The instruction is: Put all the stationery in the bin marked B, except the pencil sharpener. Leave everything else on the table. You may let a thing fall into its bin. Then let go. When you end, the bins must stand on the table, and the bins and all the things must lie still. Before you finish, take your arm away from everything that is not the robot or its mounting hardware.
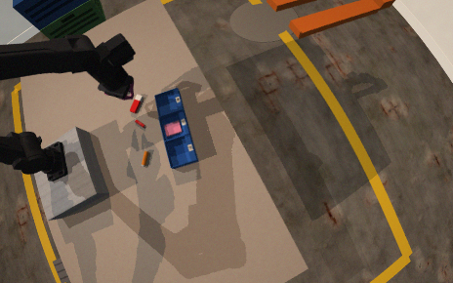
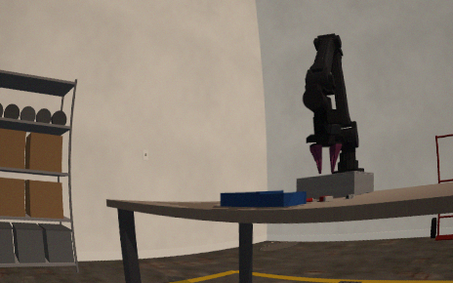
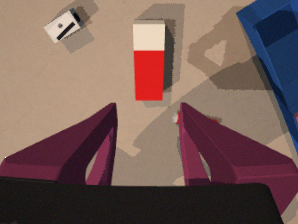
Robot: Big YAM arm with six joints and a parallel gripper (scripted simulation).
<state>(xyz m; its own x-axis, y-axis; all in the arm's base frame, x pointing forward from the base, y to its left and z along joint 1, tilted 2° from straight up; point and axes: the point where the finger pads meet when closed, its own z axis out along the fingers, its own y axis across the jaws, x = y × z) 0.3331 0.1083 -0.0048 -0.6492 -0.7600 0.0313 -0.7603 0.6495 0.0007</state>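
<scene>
Two purple fingers of the gripper (image 3: 147, 143) are standing partly apart, with only bare table between them; the jaws are holding nothing. They are hanging above the table (image 1: 249, 229), and in the exterior view the gripper (image 2: 325, 157) is hovering well over the surface, not touching anything.

Just ahead of the fingertips, in the wrist view, a red and white eraser (image 3: 149, 62) is lying flat on the table, its red end toward the jaws. In the top view this eraser (image 1: 136, 103) is lying just beside the gripper (image 1: 128, 92) and near the long blue bin (image 1: 181, 151). To the upper left in the wrist view a small white block with a black mark (image 3: 64, 26) is lying apart from the eraser; I cannot tell what it is.

Beyond the eraser, a small red thing (image 1: 141, 124) and an orange stick-like thing (image 1: 144, 158) are lying on the table beside the bin. A pink item (image 1: 173, 129) is resting in the middle compartment of the bin. Nothing is standing between the jaws and the eraser.

A grey block (image 1: 73, 171) is sitting at the table's left side, under the arm's base.
</scene>
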